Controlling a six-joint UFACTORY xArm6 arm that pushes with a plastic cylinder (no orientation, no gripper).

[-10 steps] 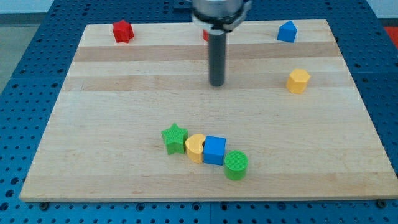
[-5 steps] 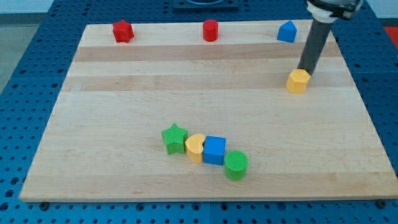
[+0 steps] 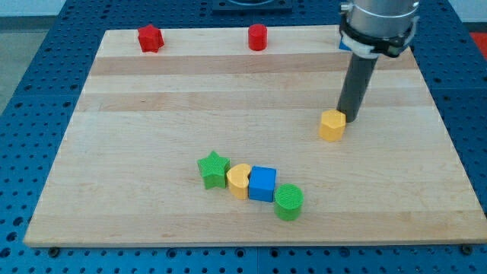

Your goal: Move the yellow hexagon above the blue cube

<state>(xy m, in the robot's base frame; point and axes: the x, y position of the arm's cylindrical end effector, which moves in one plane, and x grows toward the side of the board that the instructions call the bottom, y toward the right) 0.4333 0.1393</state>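
The yellow hexagon (image 3: 332, 125) lies right of the board's middle. My tip (image 3: 348, 119) touches its upper right side. The blue cube (image 3: 262, 183) sits lower, toward the view's bottom centre, in a row with a green star (image 3: 214, 169) at its left end, a yellow heart (image 3: 239, 180) beside the cube, and a green cylinder (image 3: 288, 202) at its lower right. The hexagon is up and to the right of the cube, well apart from it.
A red star (image 3: 151, 38) and a red cylinder (image 3: 258, 36) stand along the board's top edge. A blue block (image 3: 344, 42) at the top right is mostly hidden behind the arm. The wooden board (image 3: 152, 114) ends close to the row at the bottom.
My tip swung from the board's upper middle to the right, came in behind the yellow hexagon, and pushed it down and to the left. The other blocks have not moved.
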